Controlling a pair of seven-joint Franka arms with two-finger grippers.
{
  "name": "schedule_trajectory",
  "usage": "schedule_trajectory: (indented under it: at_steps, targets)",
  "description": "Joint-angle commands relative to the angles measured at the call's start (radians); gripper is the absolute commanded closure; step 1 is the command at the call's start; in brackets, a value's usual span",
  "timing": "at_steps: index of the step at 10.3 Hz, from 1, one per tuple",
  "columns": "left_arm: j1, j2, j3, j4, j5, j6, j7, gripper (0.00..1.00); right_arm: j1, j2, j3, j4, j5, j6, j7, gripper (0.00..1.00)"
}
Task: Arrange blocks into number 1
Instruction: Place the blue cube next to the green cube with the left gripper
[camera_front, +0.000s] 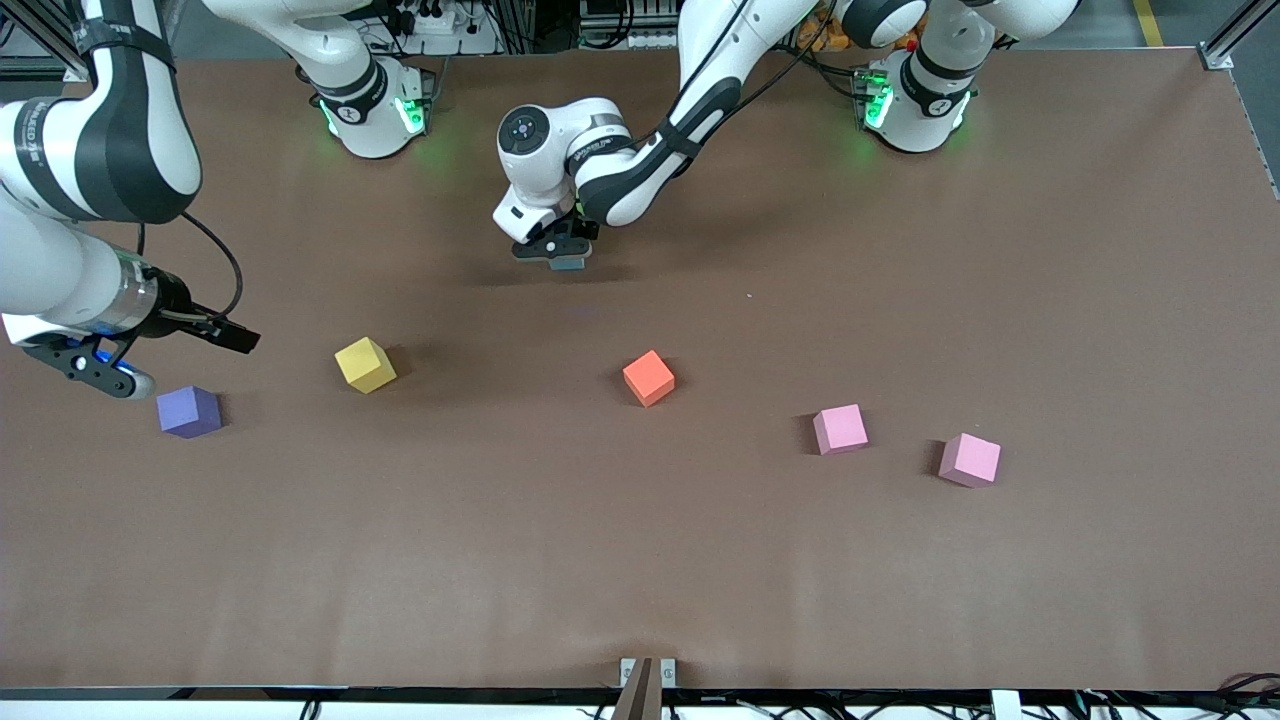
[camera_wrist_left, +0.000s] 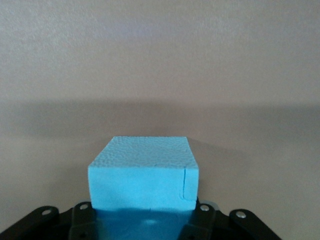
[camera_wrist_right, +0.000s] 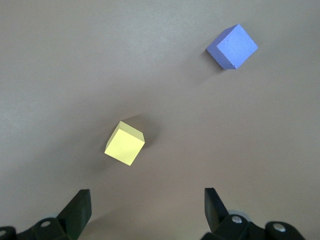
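Your L gripper (camera_front: 566, 253): clamped on blue block (camera_wrist_left: 144, 172), matte pebbled foam cube, seam near one edge. R gripper (camera_wrist_right: 146, 206): jaws apart, over table (camera_front: 700, 560), yellow block (camera_front: 365, 364) left of centre in its wrist view.

Both arms are glossy white shells with black bands at the joints, and their round bases glow green. The left arm (camera_front: 640, 170) has a black cable strapped along it and a round black cap at the wrist. The right arm (camera_front: 95, 150) carries grey lettering on a black band, a thin black cable looping off it, and a blue light by its gripper (camera_wrist_right: 145, 212). That gripper has black wedge-shaped fingers (camera_wrist_right: 77, 212) with silver screws in the mount.
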Motion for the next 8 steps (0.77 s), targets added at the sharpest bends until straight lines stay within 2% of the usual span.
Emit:
schedule_trajectory:
  at_steps: [1, 5, 6, 7, 8]
  targets:
    - [0.002, -0.02, -0.014, -0.032, -0.02, -0.01, 0.029, 1.0, 0.01, 0.007, -0.002, 0.015, 0.011, -0.012, 0.02, 0.0]
    - [0.003, -0.028, -0.039, -0.039, -0.02, -0.035, 0.031, 1.0, 0.017, 0.009, -0.002, 0.015, 0.011, -0.011, 0.02, 0.0]
    - [0.003, -0.028, -0.039, -0.037, -0.018, -0.049, 0.031, 0.93, 0.017, 0.009, -0.002, 0.016, 0.011, -0.009, 0.022, 0.0]
    - [0.006, -0.026, -0.039, -0.035, -0.012, -0.055, 0.028, 0.01, 0.018, 0.012, -0.002, 0.016, 0.013, -0.006, 0.02, 0.0]
    - [0.006, -0.026, -0.039, -0.035, -0.011, -0.055, 0.023, 0.0, 0.02, 0.013, -0.002, 0.016, 0.02, -0.004, 0.022, 0.0]
